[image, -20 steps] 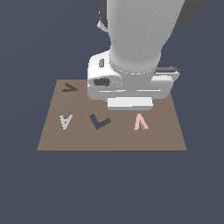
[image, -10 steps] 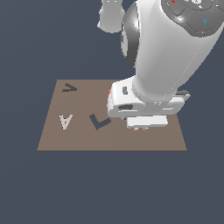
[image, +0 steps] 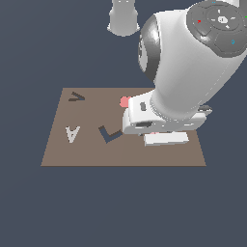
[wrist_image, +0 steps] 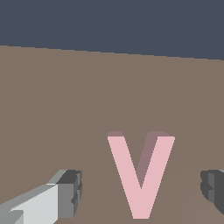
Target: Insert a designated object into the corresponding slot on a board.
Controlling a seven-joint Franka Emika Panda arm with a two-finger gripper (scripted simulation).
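The designated object, a pale-pink V piece (wrist_image: pixel 139 199), lies flat on the brown board (wrist_image: pixel 65 109) in the wrist view. It sits between the two grey fingertips (wrist_image: pixel 70 192) of my gripper (wrist_image: pixel 141 190), which is open and touches nothing. In the exterior view the gripper (image: pixel 165 140) is low over the board (image: pixel 87 154) on the exterior view's right, and the hand hides the pink V. The slot (image: pixel 76 97), a small dark V cutout, is at the board's far corner on the exterior view's left, well away from the gripper.
A pale grey A piece (image: pixel 72 133) lies on the board's left side. Near the middle is a dark blue L-shaped cutout (image: pixel 109 134). A coral-red blob (image: pixel 125 102) peeks out just behind the hand. The bulky arm looms over the board's right half.
The hand has come down and moved toward the board's near right part, so it now covers the pink V that showed a second ago.
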